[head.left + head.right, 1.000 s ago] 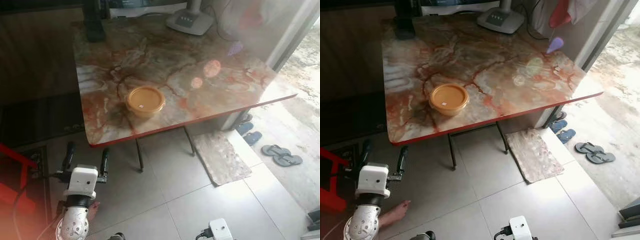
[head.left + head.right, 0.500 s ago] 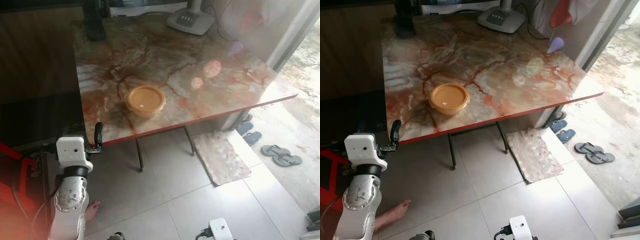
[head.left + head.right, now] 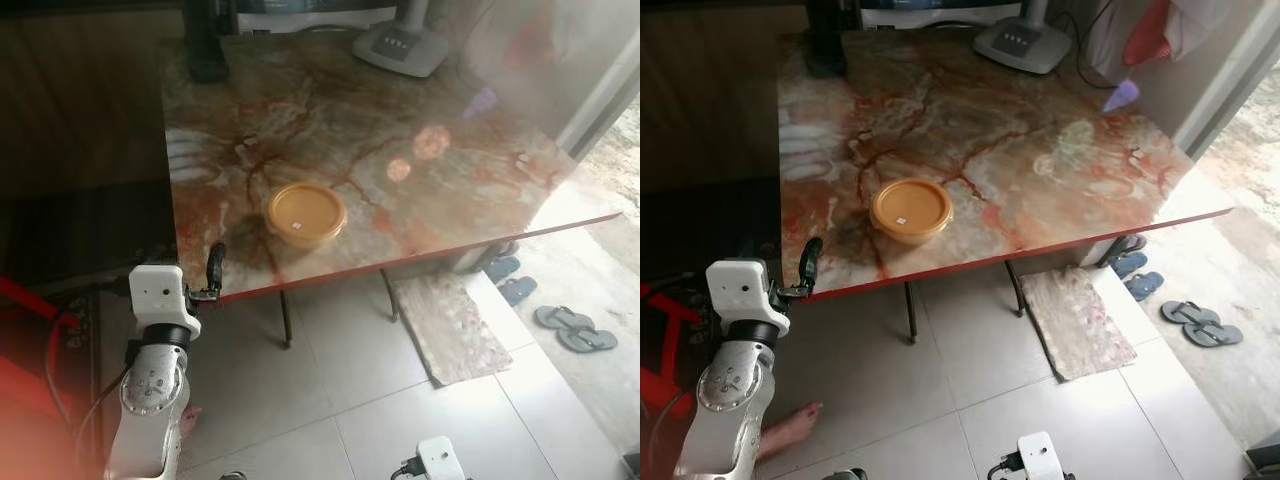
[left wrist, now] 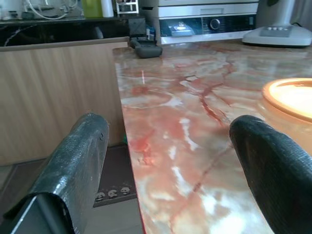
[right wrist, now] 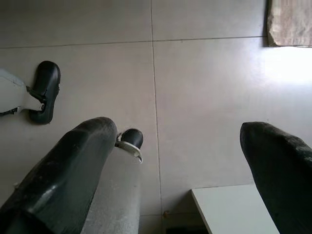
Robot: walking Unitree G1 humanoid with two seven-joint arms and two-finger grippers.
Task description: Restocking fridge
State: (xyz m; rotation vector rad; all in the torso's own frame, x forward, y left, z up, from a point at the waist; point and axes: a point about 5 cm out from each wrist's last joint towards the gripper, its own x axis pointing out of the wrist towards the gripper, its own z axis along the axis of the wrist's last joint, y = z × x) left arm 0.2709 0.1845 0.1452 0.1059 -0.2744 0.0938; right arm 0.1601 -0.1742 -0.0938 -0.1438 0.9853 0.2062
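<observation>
I had the left gripper [image 4: 165, 161] raised at the near left corner of the marble table [image 3: 1040, 150], its fingers [image 4: 80, 161] spread apart with nothing between them; one pointed over the table's edge, the other hung outside it. The orange lidded container [image 3: 911, 210] sat on the table just beyond that corner, close to the near edge and well apart from my fingers. At the table's far side I could see a white fan base [image 3: 1022, 44] and a dark object [image 3: 826, 50] at the far left corner. My right gripper [image 5: 180, 161] hung low over the tiled floor [image 5: 204, 97] below the table, fingers also parted and empty. Near the table's right legs lay a mat [image 3: 1072, 320], with several slippers [image 3: 1200, 325] farther out. A person's bare foot [image 3: 790, 428] rested on the floor beside my left arm.
</observation>
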